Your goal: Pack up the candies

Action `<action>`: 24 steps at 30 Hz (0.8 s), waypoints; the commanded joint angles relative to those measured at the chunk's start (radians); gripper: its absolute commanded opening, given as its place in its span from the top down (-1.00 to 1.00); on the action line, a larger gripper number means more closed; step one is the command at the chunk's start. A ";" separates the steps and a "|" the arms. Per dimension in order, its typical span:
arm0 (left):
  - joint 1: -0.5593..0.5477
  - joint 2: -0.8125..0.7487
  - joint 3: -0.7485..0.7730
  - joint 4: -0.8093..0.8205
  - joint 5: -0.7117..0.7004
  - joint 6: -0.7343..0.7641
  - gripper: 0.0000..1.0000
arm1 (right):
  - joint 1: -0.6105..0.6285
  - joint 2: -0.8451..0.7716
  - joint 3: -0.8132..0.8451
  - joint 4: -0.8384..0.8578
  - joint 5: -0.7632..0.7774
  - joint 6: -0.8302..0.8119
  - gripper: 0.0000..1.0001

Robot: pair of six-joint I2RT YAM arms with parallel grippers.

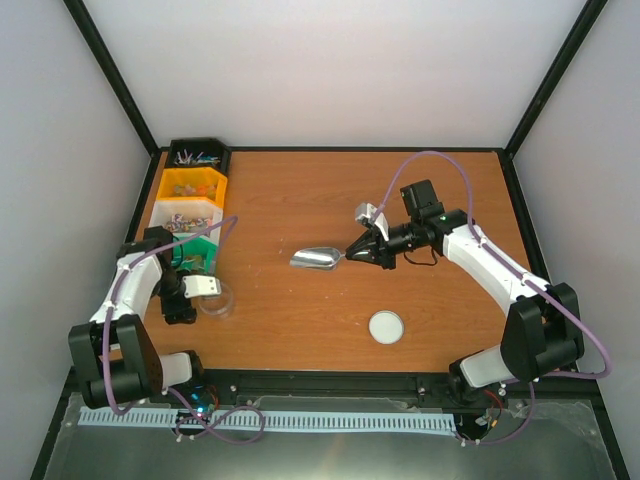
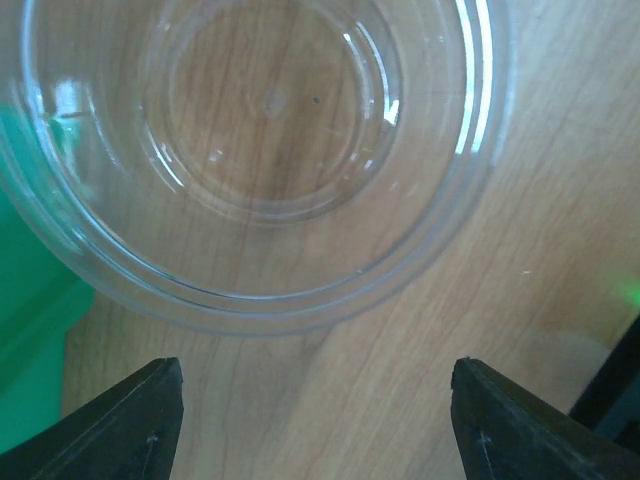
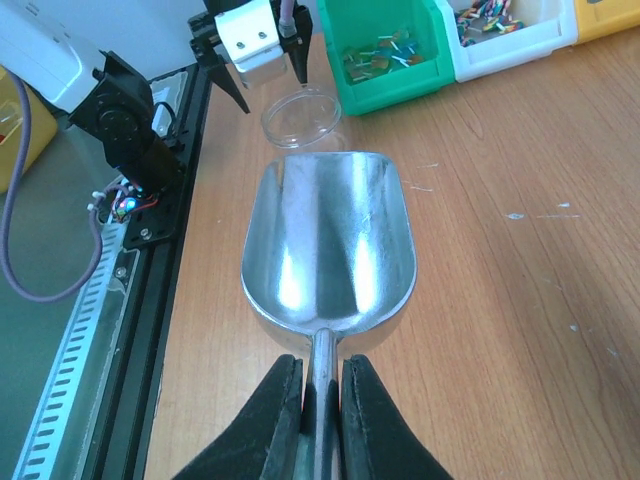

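Right hand (image 3: 320, 385) is gripping the handle of the metal scoop (image 3: 328, 240) tight, with the bowl pointing toward the green bin (image 3: 395, 85). Left hand (image 2: 315, 375) is hanging open, fingers spread with nothing between them, just short of the clear jar (image 2: 440, 250), which is sitting on the desk (image 2: 560, 200) right beside the green bin. Candies (image 3: 380, 55) are lying inside the green bin, with more in the white bin (image 3: 520, 45) touching its side.
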 commanded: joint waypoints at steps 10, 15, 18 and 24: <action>-0.183 -0.029 -0.083 0.236 0.154 -0.117 -0.47 | -0.012 -0.031 0.003 -0.015 -0.052 -0.024 0.95; -0.334 -0.020 -0.083 0.282 0.183 -0.185 -0.46 | -0.017 -0.034 0.001 -0.020 -0.052 -0.031 0.94; -0.440 -0.003 -0.072 0.328 0.191 -0.244 -0.47 | -0.023 -0.035 0.001 -0.020 -0.055 -0.027 0.94; -0.637 0.104 0.031 0.380 0.287 -0.436 -0.46 | -0.059 -0.065 -0.018 -0.019 -0.034 -0.027 0.94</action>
